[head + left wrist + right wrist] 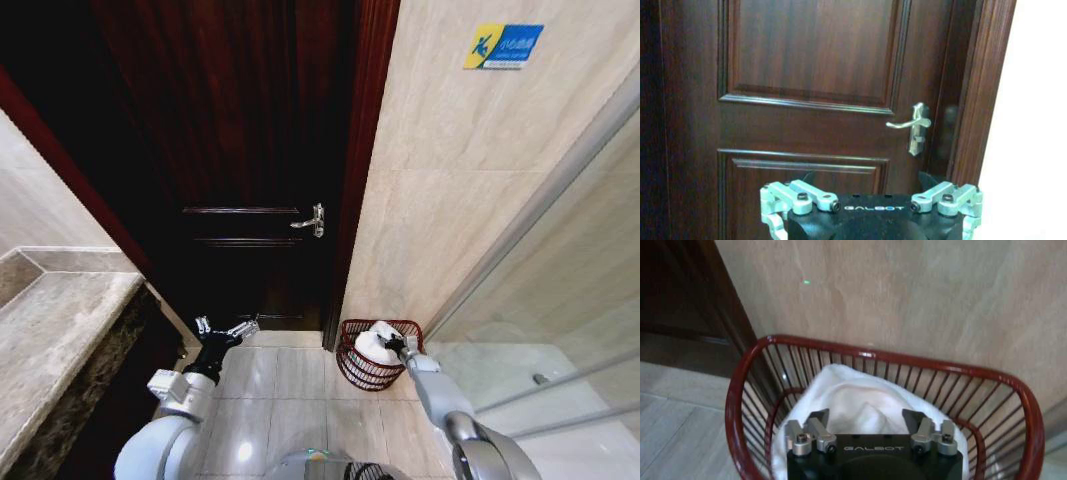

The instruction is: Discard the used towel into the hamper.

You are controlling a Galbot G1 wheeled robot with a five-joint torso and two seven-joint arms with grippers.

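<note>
Bathroom corner: pale tiled floor (290,385), beige stone wall, dark wooden door (250,150) with a metal lever handle (312,221), glass shower partition (560,330) on the right side, marble worktop (55,340) on the left side.

The towel (863,402), white and bunched, is seen inside the hamper (773,342), directly ahead of and below the right gripper (398,347). In the right wrist view the cloth fills the space between the gripper's two finger bases and rises toward the far wall of the basket. The gripper is opening and the cloth is being let go. The hamper stands on the floor against the wall, just beside the door frame, its red-brown wire rim encircling the right gripper on all sides but the near one.

The left gripper (226,329) is held off to the side, well apart from the hamper, fingers spread and empty, pointed at the door.

Step judged: deposit phase, task nearly complete. Next move is judged to call for a confirmed release, then a straight upward withdrawal, so that the cloth is not dragged out over the rim and the light basket is not tipped.
</note>
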